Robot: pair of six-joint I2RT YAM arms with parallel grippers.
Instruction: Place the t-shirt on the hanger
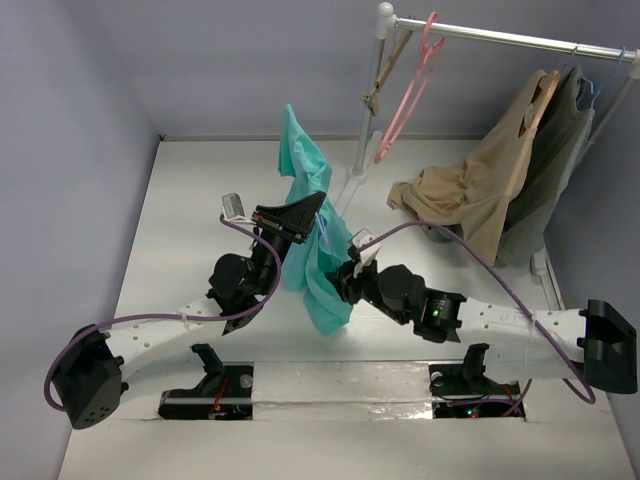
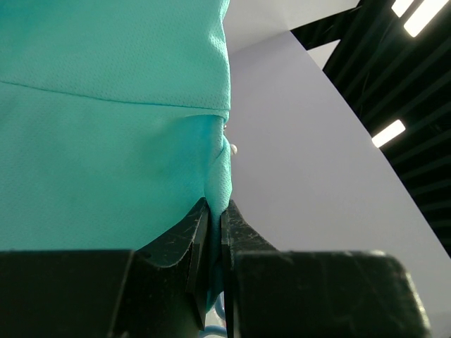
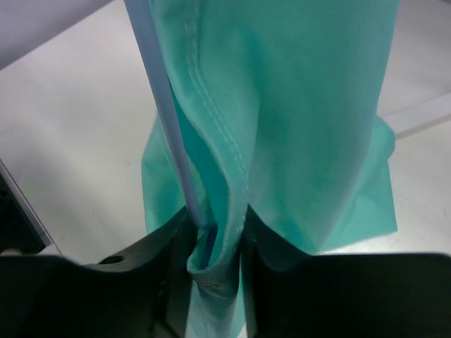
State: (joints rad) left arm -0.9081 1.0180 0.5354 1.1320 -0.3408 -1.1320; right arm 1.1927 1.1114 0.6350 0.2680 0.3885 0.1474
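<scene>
The teal t-shirt [image 1: 305, 170] hangs in a long vertical bunch above the middle of the table. My left gripper [image 1: 318, 203] is shut on its upper part; in the left wrist view the jaws [image 2: 216, 208] pinch a narrow fold of the t-shirt [image 2: 106, 127]. Lower and to the right, my right gripper [image 1: 345, 272] is opening around the shirt's lower part. In the right wrist view its jaws [image 3: 215, 225] are opening around a folded hem of the t-shirt [image 3: 303, 105], with the thin light-blue hanger [image 3: 165, 120] running down into the same gap. The hanger [image 1: 330, 232] shows only as thin lines beside the cloth.
A clothes rack [image 1: 370, 100] stands at the back right. A pink hanger [image 1: 410, 85] and a brown wooden hanger [image 1: 385, 75] hang on it, along with a tan garment [image 1: 480, 190] and a dark grey-green garment [image 1: 555, 150]. Walls close in the table's left, back and right.
</scene>
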